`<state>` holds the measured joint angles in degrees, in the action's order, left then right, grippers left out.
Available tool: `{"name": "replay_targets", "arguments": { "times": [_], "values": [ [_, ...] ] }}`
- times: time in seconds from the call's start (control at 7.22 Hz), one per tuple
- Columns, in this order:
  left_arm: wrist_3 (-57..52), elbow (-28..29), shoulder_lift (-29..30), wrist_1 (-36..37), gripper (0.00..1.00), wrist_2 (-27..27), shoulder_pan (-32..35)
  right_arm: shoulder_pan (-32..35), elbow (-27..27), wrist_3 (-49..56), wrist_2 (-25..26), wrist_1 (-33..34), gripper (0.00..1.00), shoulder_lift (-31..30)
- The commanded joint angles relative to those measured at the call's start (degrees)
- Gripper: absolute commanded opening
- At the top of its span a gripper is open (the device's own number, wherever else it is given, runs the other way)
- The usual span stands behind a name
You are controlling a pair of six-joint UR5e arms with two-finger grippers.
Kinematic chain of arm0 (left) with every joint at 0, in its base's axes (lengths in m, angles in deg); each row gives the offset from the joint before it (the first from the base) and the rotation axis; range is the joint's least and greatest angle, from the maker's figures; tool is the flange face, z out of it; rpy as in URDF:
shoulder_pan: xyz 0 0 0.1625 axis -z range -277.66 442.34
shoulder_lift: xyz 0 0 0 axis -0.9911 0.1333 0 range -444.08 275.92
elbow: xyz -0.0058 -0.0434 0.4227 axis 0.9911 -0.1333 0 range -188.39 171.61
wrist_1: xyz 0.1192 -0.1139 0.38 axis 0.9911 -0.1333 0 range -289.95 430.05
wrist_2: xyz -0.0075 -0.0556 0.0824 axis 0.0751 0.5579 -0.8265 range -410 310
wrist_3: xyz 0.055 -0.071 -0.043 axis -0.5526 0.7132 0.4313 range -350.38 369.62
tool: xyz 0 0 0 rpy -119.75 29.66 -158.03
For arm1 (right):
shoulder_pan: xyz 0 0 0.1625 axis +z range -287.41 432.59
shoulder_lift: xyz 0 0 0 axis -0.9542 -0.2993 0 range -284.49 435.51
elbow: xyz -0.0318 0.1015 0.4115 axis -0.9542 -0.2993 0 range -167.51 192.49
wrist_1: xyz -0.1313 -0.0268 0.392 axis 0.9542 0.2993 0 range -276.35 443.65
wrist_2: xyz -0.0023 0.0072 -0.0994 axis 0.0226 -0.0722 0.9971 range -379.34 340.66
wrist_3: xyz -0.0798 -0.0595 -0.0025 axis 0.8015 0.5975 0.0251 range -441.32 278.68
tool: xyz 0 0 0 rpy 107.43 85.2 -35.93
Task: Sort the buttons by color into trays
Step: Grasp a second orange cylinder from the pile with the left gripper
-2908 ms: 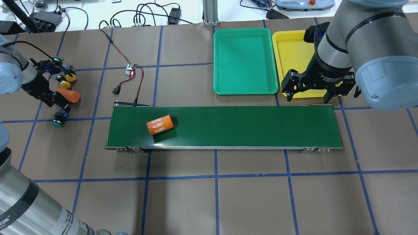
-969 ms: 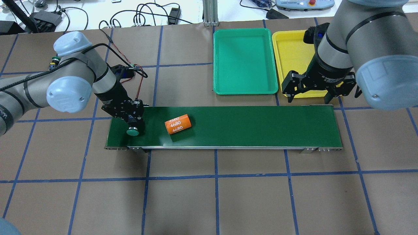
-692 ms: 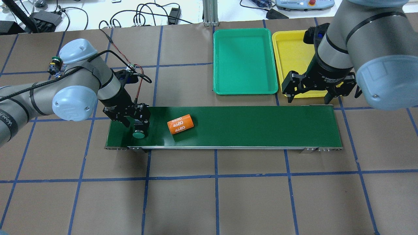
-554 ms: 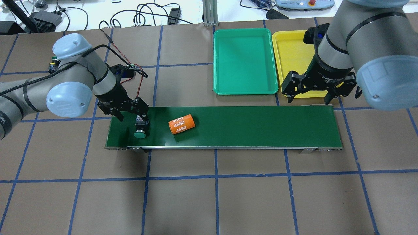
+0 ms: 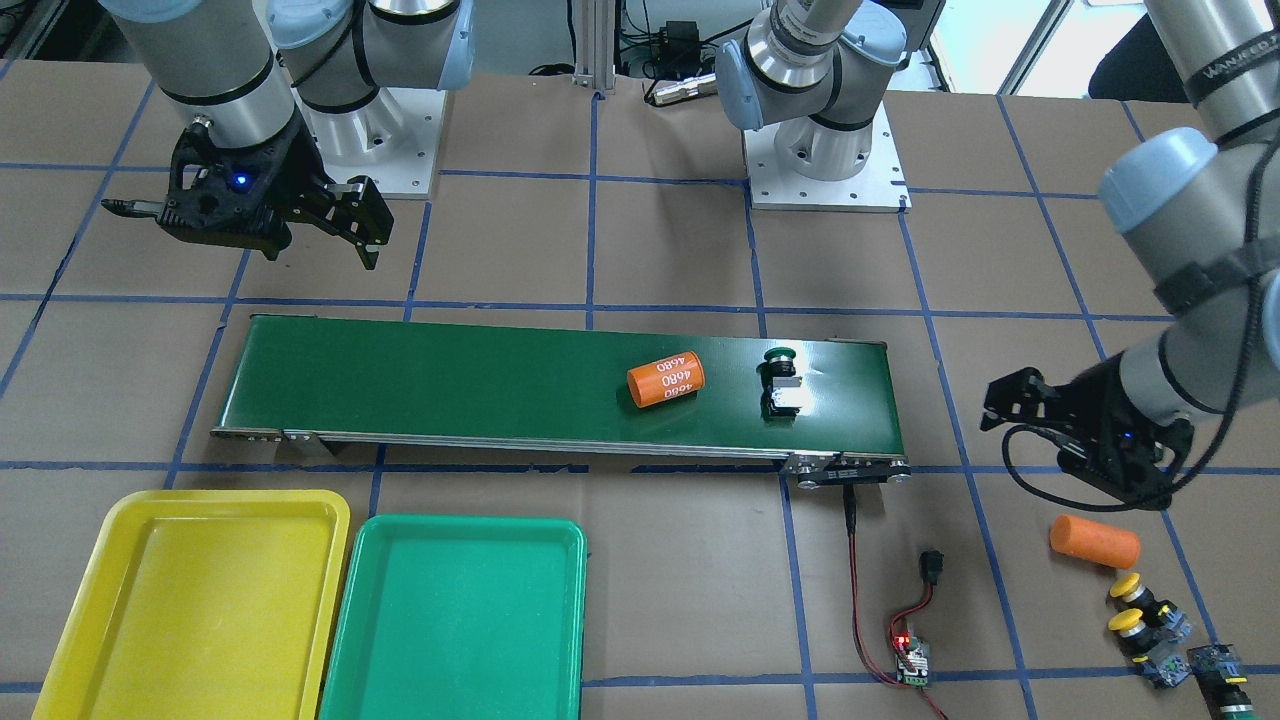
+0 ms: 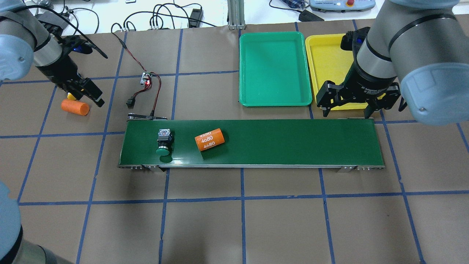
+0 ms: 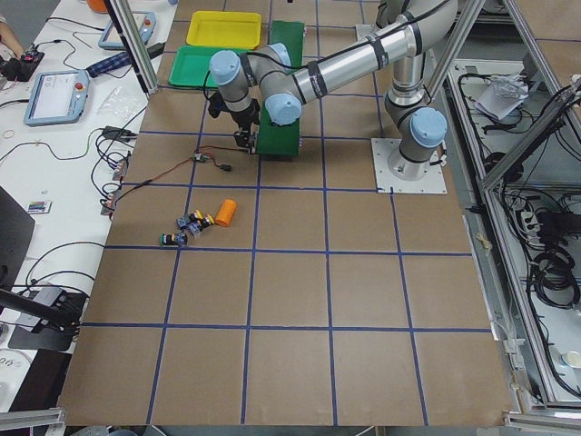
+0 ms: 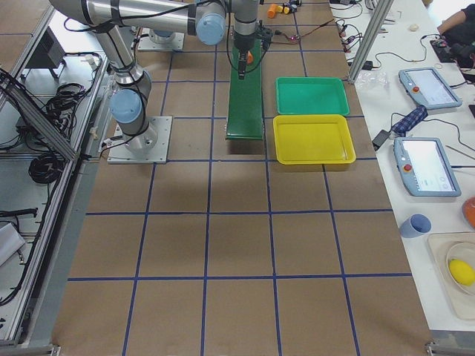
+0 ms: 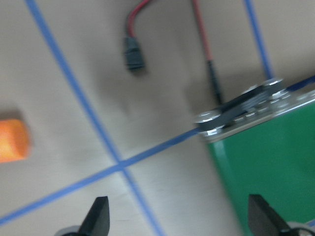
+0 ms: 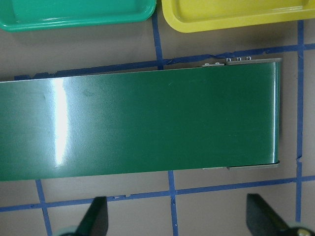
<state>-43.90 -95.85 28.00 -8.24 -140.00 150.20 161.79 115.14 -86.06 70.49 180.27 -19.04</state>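
The green-capped button [image 6: 163, 142] now lies alone on the conveyor belt [image 6: 293, 143], near the end on the robot's left and just beside the orange cylinder marked 4680 [image 6: 209, 139]. My left gripper [image 9: 179, 222], over it a moment ago, has let go and pulled back toward the remaining buttons [image 5: 1135, 610] by the plain orange cylinder [image 5: 1094, 541], jaws wide apart, holding nothing. The right gripper [image 6: 346, 107] waits spread open and empty over the belt's far end, near the green tray [image 6: 274, 101] and yellow tray [image 6: 322, 58]. Feeding looks unfinished; I judge the left gripper's pick of the plain orange cylinder comes next.
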Motion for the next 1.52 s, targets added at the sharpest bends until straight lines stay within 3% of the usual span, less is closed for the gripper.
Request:
{"name": "replay_targets", "arguments": {
  "times": [0.0,0.14,0.28,0.69,0.83,0.97,1.11,1.25,1.38],
  "values": [
    [-25.14,4.21,8.39,8.13,1.0,-4.39,-3.86,0.0,0.0,-0.01,0.0,-0.02,1.0,0.06],
    [-38.11,3.96,11.38,12.68,1.0,-4.4,-5.8,0.09,0.0,-0.01,-0.09,-0.11,1.0,-0.37],
    [-43.37,3.7,12.8,15.08,1.0,-4.31,-5.99,0.09,0.0,-0.01,0.0,-0.02,1.0,-0.11],
    [-44.39,2.12,14.39,15.28,1.0,-3.52,-5.99,0.09,0.0,0.16,0.0,0.67,1.0,0.15],
    [-44.82,2.81,15.01,15.54,0.79,-2.74,-6.08,0.09,0.0,-0.1,0.0,0.77,1.0,0.24],
    [-44.83,3.25,15.62,15.54,0.65,-2.73,-6.08,0.09,0.0,-0.62,0.0,0.33,1.0,0.24],
    [-45.0,3.35,16.15,16.24,0.4,-2.64,-6.08,0.09,0.0,-0.1,0.08,0.5,1.0,0.41],
    [-44.92,3.09,15.63,16.33,0.05,-2.64,-5.91,0.09,0.0,-0.19,0.09,0.33,1.0,0.33],
    [-43.7,1.6,12.93,14.51,0.0,-2.81,-4.86,0.09,0.0,-0.19,0.09,0.24,1.0,0.33]
  ]
}}
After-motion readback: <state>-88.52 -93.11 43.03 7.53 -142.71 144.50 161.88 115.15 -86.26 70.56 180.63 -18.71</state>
